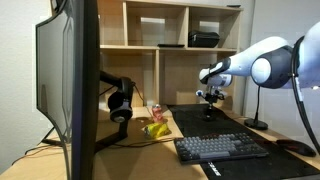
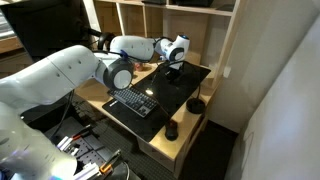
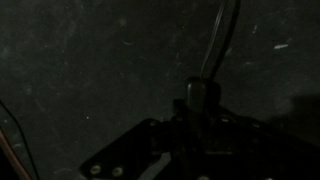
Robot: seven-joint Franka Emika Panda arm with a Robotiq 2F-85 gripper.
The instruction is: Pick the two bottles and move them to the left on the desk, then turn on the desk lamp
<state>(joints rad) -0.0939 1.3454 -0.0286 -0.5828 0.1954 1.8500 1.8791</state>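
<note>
In an exterior view the pinkish-red can (image 1: 156, 110) stands on the desk (image 1: 140, 142) beside the headphones. The yellow-green snack bag (image 1: 156, 129) is just in front of it. The slim black desk lamp (image 1: 257, 122) rests on its round base at the right of the black mat (image 1: 228, 126), its thin neck rising upward. My gripper (image 1: 209, 108) hangs over the mat between the snack bag and the lamp, pointing down. It is also in view over the mat from the other side (image 2: 172, 72). In the dark wrist view the gripper (image 3: 200, 92) is partly shut with something between its fingers.
A large monitor (image 1: 70, 75) fills the left foreground, and black headphones (image 1: 120, 103) hang beside it. A keyboard (image 1: 220, 148) lies on the front of the mat and a mouse on the bare wood beside it. A wooden shelf unit (image 1: 170, 40) stands behind the desk.
</note>
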